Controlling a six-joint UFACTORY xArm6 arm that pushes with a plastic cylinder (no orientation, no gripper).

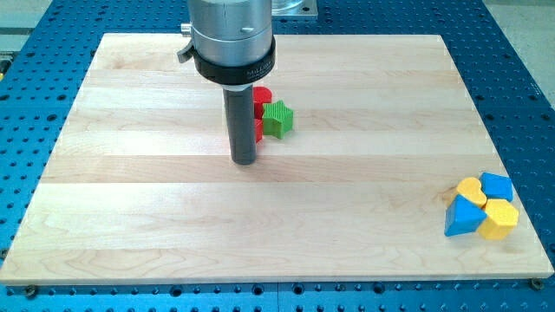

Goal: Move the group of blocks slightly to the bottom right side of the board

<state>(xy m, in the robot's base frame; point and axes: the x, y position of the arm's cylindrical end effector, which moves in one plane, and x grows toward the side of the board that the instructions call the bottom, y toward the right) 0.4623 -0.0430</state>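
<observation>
You are looking at a pale wooden board (156, 225) on a blue perforated table (529, 78). My tip (244, 162) rests on the board a little left of its centre; it is a bare rod, so nothing is grasped or clenched. At about two o'clock from my tip, just beside the rod, sits a red block (261, 98), partly hidden behind the rod, so you cannot make out its shape. A green star block (278, 120) touches that red block on its three o'clock side. Well apart, at roughly four o'clock from my tip near the board's bottom right corner, a tight cluster lies together: a yellow heart-like block (471, 190), a blue block (497, 185), a blue triangle block (461, 220) and a yellow block (499, 219), each touching its neighbours.
</observation>
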